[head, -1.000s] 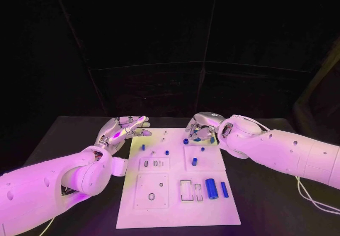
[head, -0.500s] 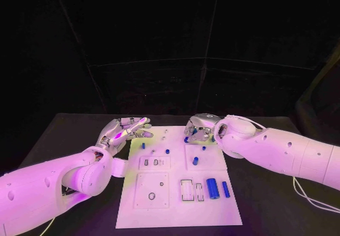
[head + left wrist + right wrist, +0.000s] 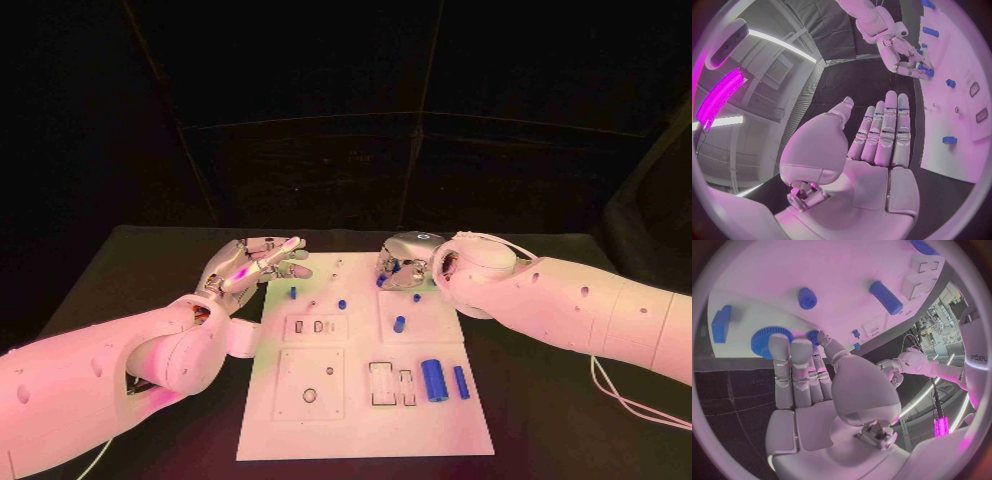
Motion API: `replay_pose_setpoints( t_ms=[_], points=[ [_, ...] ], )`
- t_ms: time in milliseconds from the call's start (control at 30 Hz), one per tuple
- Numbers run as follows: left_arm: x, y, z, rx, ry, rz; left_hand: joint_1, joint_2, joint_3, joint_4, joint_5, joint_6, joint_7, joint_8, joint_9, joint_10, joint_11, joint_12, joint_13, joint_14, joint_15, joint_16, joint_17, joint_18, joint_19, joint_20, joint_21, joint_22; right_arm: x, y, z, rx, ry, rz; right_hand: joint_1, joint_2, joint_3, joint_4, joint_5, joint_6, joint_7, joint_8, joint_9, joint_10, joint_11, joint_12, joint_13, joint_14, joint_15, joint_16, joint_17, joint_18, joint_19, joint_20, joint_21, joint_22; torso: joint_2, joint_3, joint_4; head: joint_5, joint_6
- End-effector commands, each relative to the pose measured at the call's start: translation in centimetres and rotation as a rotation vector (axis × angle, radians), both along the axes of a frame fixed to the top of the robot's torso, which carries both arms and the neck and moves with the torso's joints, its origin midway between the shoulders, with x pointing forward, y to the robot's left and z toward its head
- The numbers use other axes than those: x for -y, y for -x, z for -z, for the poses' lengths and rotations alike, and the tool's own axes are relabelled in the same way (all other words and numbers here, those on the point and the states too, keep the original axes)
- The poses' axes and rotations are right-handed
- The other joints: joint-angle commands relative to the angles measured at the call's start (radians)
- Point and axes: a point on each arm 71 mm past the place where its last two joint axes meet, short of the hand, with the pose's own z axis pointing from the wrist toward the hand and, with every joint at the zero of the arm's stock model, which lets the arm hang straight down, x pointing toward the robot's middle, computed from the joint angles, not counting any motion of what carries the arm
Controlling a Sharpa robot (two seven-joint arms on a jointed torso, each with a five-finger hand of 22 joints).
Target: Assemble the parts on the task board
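Right hand (image 3: 404, 262) is hunched over the far edge of the white board (image 3: 361, 420), fingers stretched out side by side and hovering by a toothed blue wheel (image 3: 772, 341), not gripping anything as far as I can tell. Left hand (image 3: 257, 263) hangs off the board's far left corner high above the black worktop (image 3: 116, 270), fingers spread, palm bare. Progress-wise I'd say it's early: a fat blue cylinder (image 3: 431, 381) and a thinner one (image 3: 460, 383) lie loose by the rectangular slots (image 3: 381, 385) near the front, a few little blue pegs (image 3: 400, 325) sit mid-board, and the oval hole (image 3: 307, 396) looks unfilled. Most of the fitting seems left to do.
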Motion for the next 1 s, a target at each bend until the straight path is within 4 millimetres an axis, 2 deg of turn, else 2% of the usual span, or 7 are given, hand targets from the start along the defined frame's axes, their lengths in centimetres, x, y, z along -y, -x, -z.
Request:
replay_pose_setpoints(
  t_ms=[33, 533, 700, 767, 900, 1000],
  points=[
    [0.1, 0.0, -0.1, 0.004, 0.002, 0.016, 0.01, 0.002, -0.002, -0.006, 0.004, -0.002, 0.006, -0.004, -0.002, 0.0, 0.003, -0.004, -0.001, 0.007, -0.001, -0.003, 0.001, 0.005, 0.007, -0.001, 0.0, -0.001, -0.1, 0.0, 0.0, -0.016, 0.024, -0.007, -0.005, 0.008, 0.015, 0.0, -0.013, 0.01, -0.002, 0.0, 0.002, 0.012, -0.001, -0.005, 0.001, 0.014, -0.004, 0.017, 0.017, -0.021, 0.009, -0.002, 0.014, 0.017, 0.001, 0.0, 0.0009, -0.002, -0.001],
    [0.0, -0.1, 0.0, -0.001, 0.0, 0.017, 0.012, 0.005, -0.001, -0.007, 0.004, -0.002, 0.007, -0.006, -0.002, 0.0, 0.003, -0.007, -0.002, 0.007, -0.001, -0.005, 0.003, 0.005, 0.008, -0.001, 0.0, -0.002, -0.4, 0.0, -0.4, 0.044, -0.006, -0.007, 0.0, 0.029, 0.102, 0.006, -0.052, 0.055, -0.008, 0.006, 0.004, 0.056, -0.01, -0.001, 0.003, 0.014, -0.01, 0.108, 0.103, -0.034, 0.035, -0.007, 0.092, 0.118, 0.005, 0.0004, 0.0007, -0.002, -0.001],
    [-0.1, -0.1, 0.0, -0.003, -0.001, 0.017, 0.012, 0.006, -0.001, -0.008, 0.004, -0.002, 0.007, -0.006, -0.002, -0.001, 0.004, -0.008, -0.002, 0.007, -0.001, -0.006, 0.003, 0.005, 0.008, -0.001, -0.001, -0.002, -0.6, 0.5, -1.4, 0.112, -0.096, -0.015, -0.008, 0.017, 0.124, 0.01, -0.058, 0.063, -0.008, 0.005, 0.005, 0.064, -0.012, -0.004, 0.003, 0.014, -0.01, 0.128, 0.12, -0.036, 0.038, -0.008, 0.109, 0.137, 0.005, 0.0004, 0.0011, 0.0, 0.001],
    [-0.1, -0.1, 0.0, -0.003, -0.001, 0.017, 0.012, 0.006, -0.001, -0.008, 0.004, -0.002, 0.007, -0.006, -0.002, -0.001, 0.004, -0.008, -0.002, 0.007, -0.001, -0.006, 0.003, 0.005, 0.008, -0.001, -0.001, -0.002, -0.6, 0.5, -1.6, 0.131, -0.119, -0.01, -0.01, 0.015, 0.127, 0.011, -0.058, 0.063, -0.008, 0.004, 0.004, 0.064, -0.012, -0.005, 0.002, 0.013, -0.01, 0.128, 0.119, -0.036, 0.038, -0.008, 0.11, 0.138, 0.005, -0.0009, 0.0015, -0.001, 0.005],
    [0.0, 0.0, 0.0, -0.004, 0.001, 0.022, 0.012, 0.006, -0.001, -0.008, 0.004, -0.002, 0.007, -0.006, -0.002, -0.001, 0.004, -0.008, -0.002, 0.007, -0.001, -0.006, 0.003, 0.005, 0.008, -0.001, -0.001, -0.002, -0.8, 0.2, -1.8, 0.154, -0.144, 0.02, -0.013, 0.009, 0.135, 0.013, -0.058, 0.062, -0.007, 0.002, 0.004, 0.062, -0.011, -0.006, 0.002, 0.011, -0.009, 0.129, 0.117, -0.037, 0.036, -0.007, 0.113, 0.141, 0.006, -0.002, 0.0045, -0.002, 0.008],
    [0.1, 0.0, 0.0, -0.005, 0.003, 0.026, 0.012, 0.006, -0.001, -0.008, 0.004, -0.002, 0.007, -0.006, -0.002, -0.001, 0.004, -0.008, -0.002, 0.007, -0.001, -0.006, 0.003, 0.005, 0.008, -0.001, -0.001, -0.002, -1.1, -0.1, -1.8, 0.162, -0.151, 0.039, -0.015, 0.007, 0.137, 0.015, -0.059, 0.062, -0.007, 0.001, 0.004, 0.061, -0.01, -0.006, 0.002, 0.009, -0.009, 0.128, 0.114, -0.036, 0.035, -0.007, 0.113, 0.14, 0.008, -0.0015, 0.0058, 0.0, 0.011]
  ],
)
